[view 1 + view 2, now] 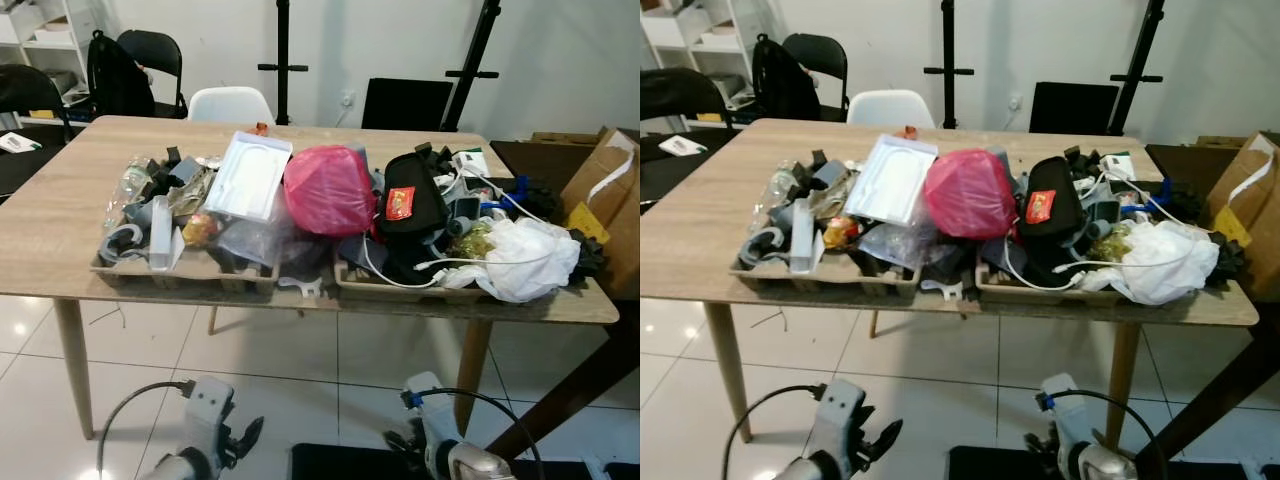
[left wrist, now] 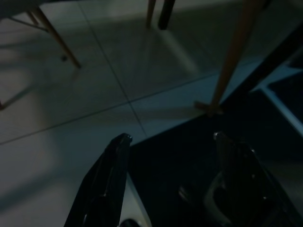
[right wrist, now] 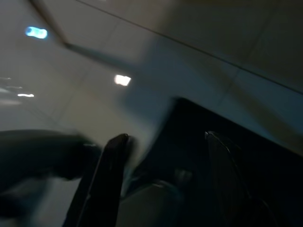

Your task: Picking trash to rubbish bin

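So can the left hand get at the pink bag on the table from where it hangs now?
Probably not yet. The left hand hangs low over the floor, well below the table edge, empty and open. The pink bag lies uncovered atop the pile.

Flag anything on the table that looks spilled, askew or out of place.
The trash heap overflows its two cardboard trays. A white plastic bag spills over the right tray toward the table edge, a white cable trails across the pile, and a small white piece hangs at the front edge between the trays.
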